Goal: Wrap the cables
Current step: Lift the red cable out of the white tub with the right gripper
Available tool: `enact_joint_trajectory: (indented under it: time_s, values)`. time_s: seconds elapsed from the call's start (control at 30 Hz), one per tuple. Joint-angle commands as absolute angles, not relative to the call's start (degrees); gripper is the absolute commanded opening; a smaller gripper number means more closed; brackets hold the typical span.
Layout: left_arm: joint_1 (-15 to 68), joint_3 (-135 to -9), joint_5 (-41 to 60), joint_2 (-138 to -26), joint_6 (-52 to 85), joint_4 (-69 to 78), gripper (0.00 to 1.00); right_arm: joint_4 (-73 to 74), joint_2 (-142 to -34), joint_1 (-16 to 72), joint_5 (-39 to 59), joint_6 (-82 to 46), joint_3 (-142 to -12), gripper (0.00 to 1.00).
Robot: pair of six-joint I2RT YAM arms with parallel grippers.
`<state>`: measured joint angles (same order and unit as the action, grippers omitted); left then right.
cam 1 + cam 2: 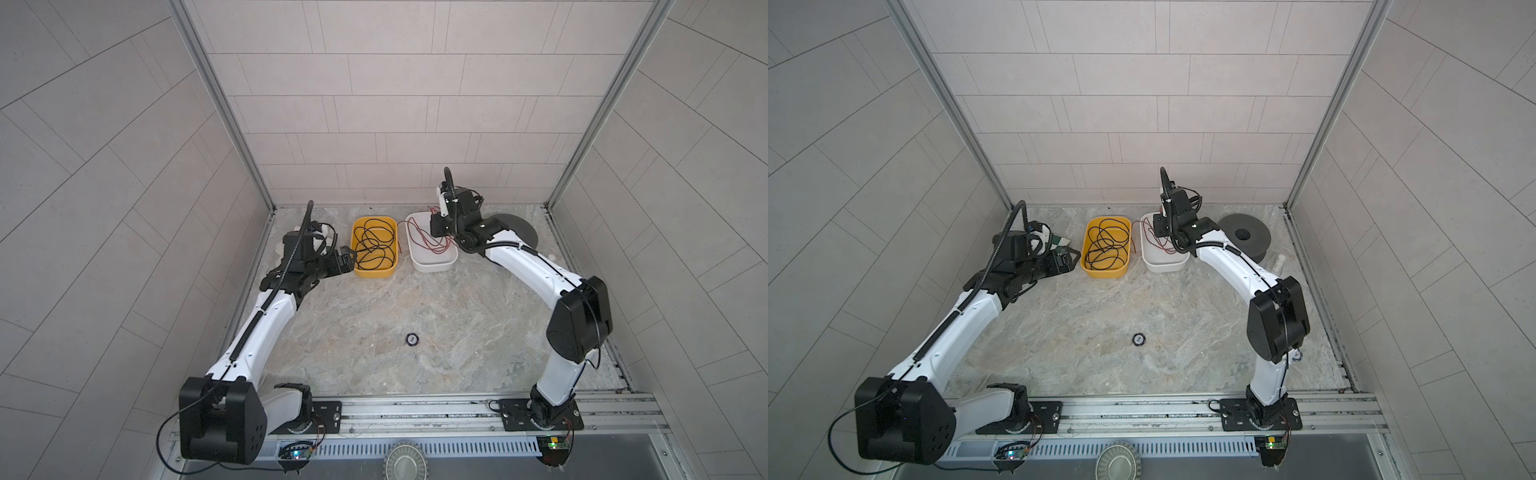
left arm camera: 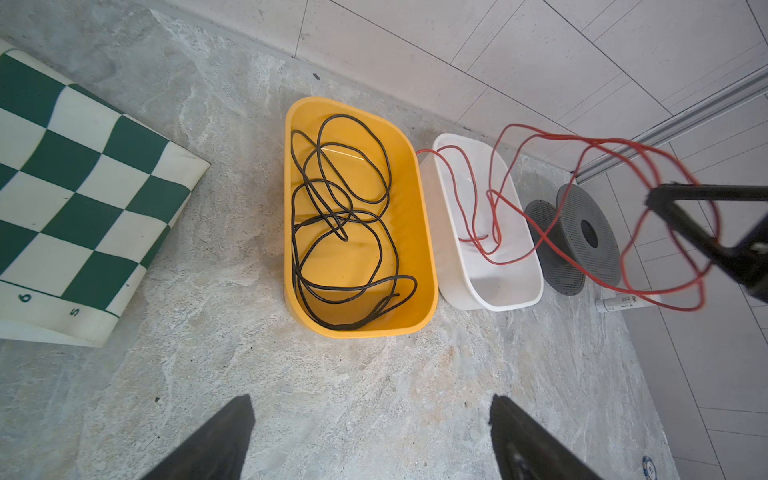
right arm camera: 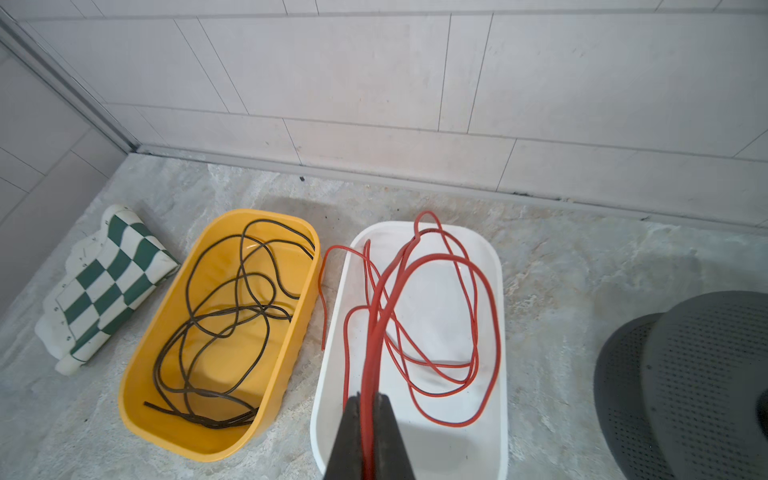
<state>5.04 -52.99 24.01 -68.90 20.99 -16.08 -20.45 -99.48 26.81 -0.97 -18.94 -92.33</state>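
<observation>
High top views look down; near wrist views share the yellow bin (image 2: 415, 224).

The thin red wire (image 3: 371, 345), lower centre in the right wrist view, rises as a bundle of strands pinched in the right gripper (image 3: 368, 419), its slack loops sagging into the white tub (image 3: 440, 440), one loose end hanging outside the rim.

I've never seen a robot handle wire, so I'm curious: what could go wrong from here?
The right claw pinches several strands of the red wire at once, so the loops could tangle when lifted. The wire's loose end hangs over the rim of the white tub, next to the yellow tub, and might snag there. Such a thin wire might also slip from the grip.
</observation>
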Motion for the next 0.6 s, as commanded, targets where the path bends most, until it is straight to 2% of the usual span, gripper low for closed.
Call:
enact_joint_trajectory:
  time_s: [0.0, 0.23, 0.57]
  values:
    - [5.3, -52.8, 24.3, -68.4, 21.5, -14.8, 0.94, -23.9, -92.1, 27.5, -2.2, -19.5, -92.8, 0.0]
    - [5.3, -52.7, 24.8, -68.0, 22.1, -14.5, 0.94, -32.6, -78.6, 28.3, -2.3, -19.9, -90.8, 0.0]
    - [5.3, -52.4, 25.3, -67.7, 22.6, -13.6, 0.94, -45.3, -58.9, 28.1, -5.0, -29.0, -77.8, 0.0]
